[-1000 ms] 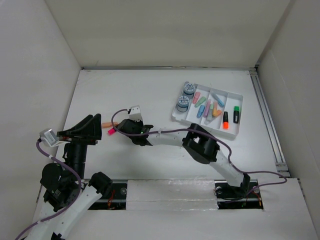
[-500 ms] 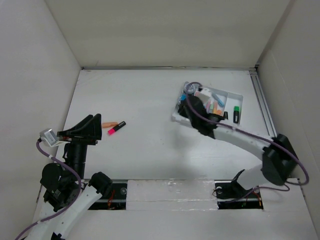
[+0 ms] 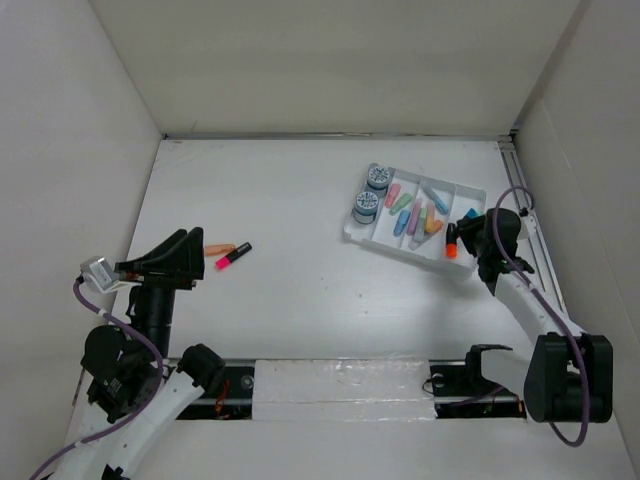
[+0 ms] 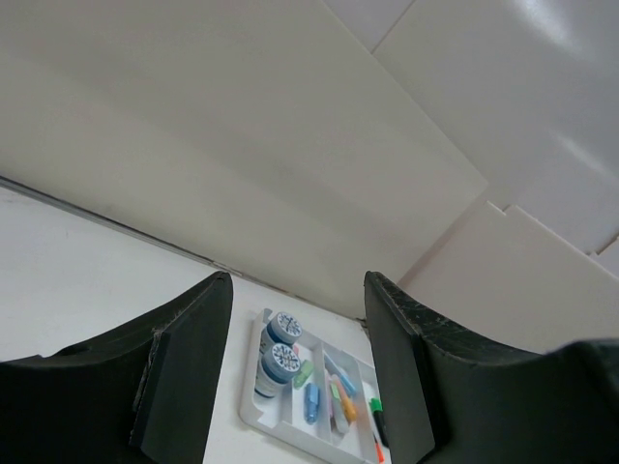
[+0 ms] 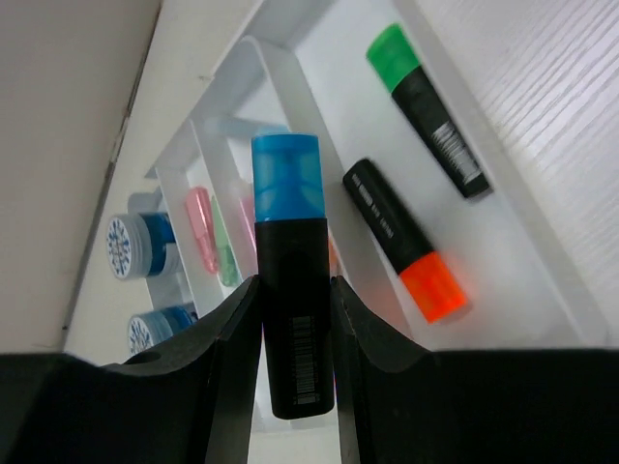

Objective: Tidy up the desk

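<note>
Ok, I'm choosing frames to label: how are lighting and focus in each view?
Top view: even light, sharp, no glare on the desk. Left wrist: fingers dark and close, tray small but clear. Right wrist: blue highlighter sharp, tubs slightly soft.

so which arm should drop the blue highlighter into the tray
Right: the right hand grips the blue highlighter at the tray. The left hand is open, far across the desk.

White desk (image 3: 300, 200) (walled in), compartmented tray (image 3: 400, 250) right, pink highlighter (image 3: 232, 256) beside orange marker (image 3: 219, 248) left
</note>
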Robot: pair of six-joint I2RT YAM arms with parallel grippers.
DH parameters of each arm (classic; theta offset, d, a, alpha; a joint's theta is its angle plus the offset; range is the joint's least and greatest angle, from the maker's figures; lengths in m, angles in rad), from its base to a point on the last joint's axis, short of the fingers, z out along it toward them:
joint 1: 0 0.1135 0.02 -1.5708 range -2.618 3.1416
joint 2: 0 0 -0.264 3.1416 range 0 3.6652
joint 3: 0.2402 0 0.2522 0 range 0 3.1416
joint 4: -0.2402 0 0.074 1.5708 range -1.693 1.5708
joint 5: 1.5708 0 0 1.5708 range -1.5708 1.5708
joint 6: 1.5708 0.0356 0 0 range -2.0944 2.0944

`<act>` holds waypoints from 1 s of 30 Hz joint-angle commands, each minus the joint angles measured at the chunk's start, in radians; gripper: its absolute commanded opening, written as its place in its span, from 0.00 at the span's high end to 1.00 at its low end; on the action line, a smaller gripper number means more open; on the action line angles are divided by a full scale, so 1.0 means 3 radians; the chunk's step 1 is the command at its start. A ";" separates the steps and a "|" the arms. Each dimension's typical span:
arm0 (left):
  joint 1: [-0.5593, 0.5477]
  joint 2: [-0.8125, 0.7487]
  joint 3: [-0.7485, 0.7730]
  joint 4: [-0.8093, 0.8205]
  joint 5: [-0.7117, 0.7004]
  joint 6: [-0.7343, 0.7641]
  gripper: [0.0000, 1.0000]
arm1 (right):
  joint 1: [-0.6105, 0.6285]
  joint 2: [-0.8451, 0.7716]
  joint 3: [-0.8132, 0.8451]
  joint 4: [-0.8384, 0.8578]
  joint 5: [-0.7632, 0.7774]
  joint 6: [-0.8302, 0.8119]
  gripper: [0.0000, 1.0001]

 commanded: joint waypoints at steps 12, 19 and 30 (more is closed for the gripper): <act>0.0018 0.0070 0.0005 0.0141 0.0054 0.0017 0.47 | -0.0563 0.0158 0.0109 0.0499 -0.0954 -0.0023 0.39; 0.0018 0.0091 0.0010 0.0141 0.0064 0.0012 0.47 | 0.0784 0.0402 0.0476 0.0612 -0.0815 -0.0268 0.91; 0.0018 0.0024 0.0020 0.0136 0.0029 0.0022 0.48 | 0.2965 0.2395 0.2654 -0.0231 -0.0428 -0.0948 0.89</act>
